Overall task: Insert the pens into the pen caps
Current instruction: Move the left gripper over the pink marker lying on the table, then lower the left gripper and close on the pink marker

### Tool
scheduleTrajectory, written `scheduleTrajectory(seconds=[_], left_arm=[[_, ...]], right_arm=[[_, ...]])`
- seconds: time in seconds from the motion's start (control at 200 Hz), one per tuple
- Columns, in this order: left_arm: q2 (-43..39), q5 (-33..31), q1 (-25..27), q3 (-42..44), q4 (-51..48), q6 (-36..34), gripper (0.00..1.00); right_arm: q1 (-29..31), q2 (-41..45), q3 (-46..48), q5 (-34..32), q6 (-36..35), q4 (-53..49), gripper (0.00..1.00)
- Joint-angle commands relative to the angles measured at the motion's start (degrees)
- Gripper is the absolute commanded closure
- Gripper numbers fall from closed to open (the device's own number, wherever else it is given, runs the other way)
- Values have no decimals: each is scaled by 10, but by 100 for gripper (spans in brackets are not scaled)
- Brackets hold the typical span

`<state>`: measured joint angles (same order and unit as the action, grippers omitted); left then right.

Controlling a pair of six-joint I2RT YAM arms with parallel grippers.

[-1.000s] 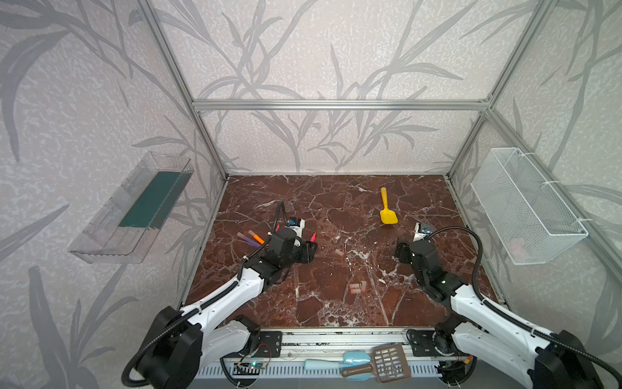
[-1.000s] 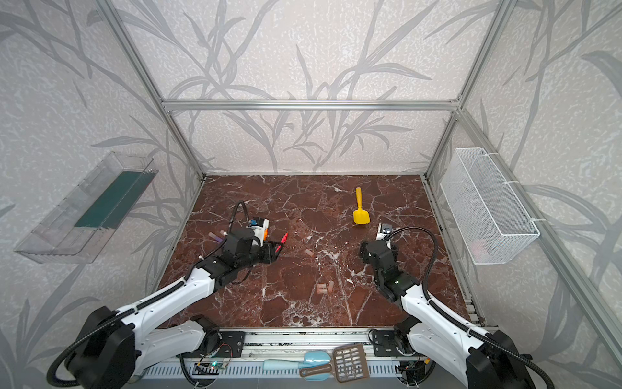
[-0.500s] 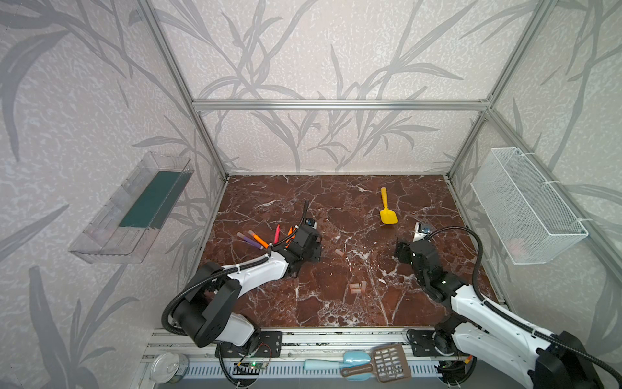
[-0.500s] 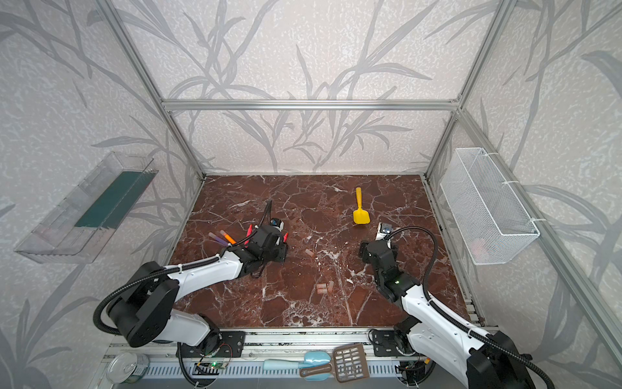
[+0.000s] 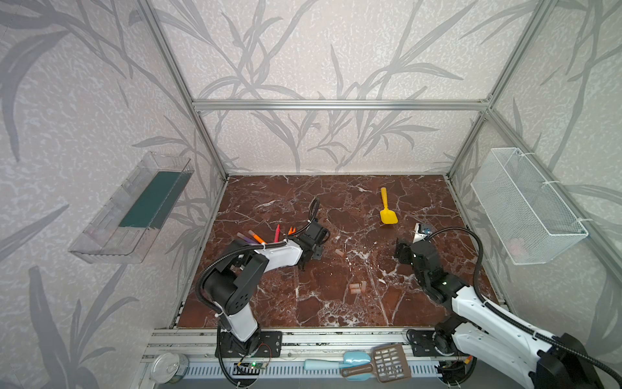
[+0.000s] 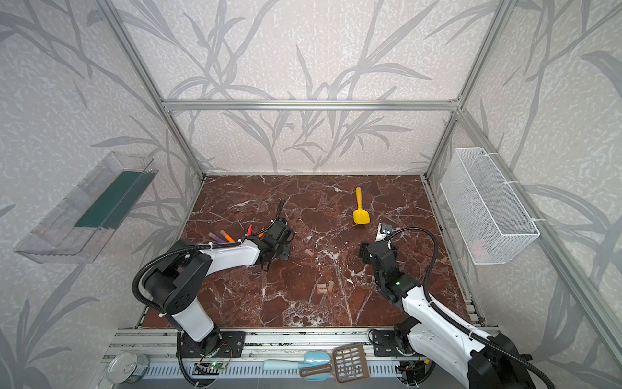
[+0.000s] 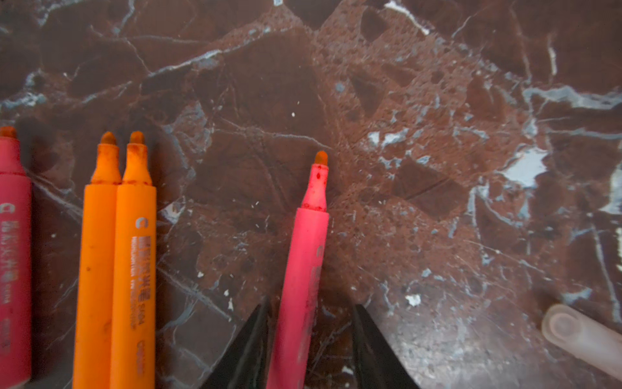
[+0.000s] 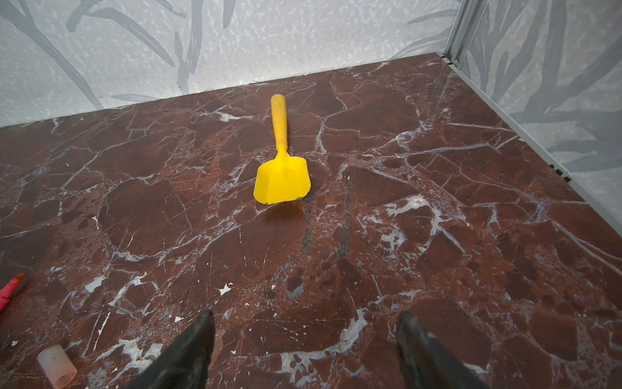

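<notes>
While on marble (image 7: pixel 404 101), pink pen (image 7: pixel 303 262) between left end effector (image 7: pixel 311 303) jaws.

The left gripper (image 5: pixel 311 244) is down beside the pens (image 5: pixel 257 237), pen caps (image 5: pixel 357 287) nearby.

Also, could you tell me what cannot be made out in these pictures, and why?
Pink pen at the left gripper, left wrist view: rear end cut off by the frame edge.
Pen cap, left wrist view: blurred, cut off by the frame edge.
Pens, both top views: the left arm covers part of the cluster, so no count.
Pinkish thing in the wire basket, top views: too small behind the mesh to identify.
</notes>
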<state>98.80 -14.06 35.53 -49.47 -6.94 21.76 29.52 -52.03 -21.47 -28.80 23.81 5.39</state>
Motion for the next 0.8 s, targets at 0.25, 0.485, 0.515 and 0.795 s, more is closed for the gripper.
scheduleTrajectory(seconds=[0.25,0.485,0.515,0.795], left_arm=[[-27,-26,0,9,-54,10,60],[-47,-11,1,37,-53,20,60],[-45,-12,1,34,-58,22,60],[-28,-12,1,31,-56,24,71]], right_arm=[[-2,-1,2,-6,-5,12,17],[-2,0,-4,-2,-3,0,17],[-2,-1,-2,-4,-4,4,17],[-2,10,2,-2,-3,0,17]])
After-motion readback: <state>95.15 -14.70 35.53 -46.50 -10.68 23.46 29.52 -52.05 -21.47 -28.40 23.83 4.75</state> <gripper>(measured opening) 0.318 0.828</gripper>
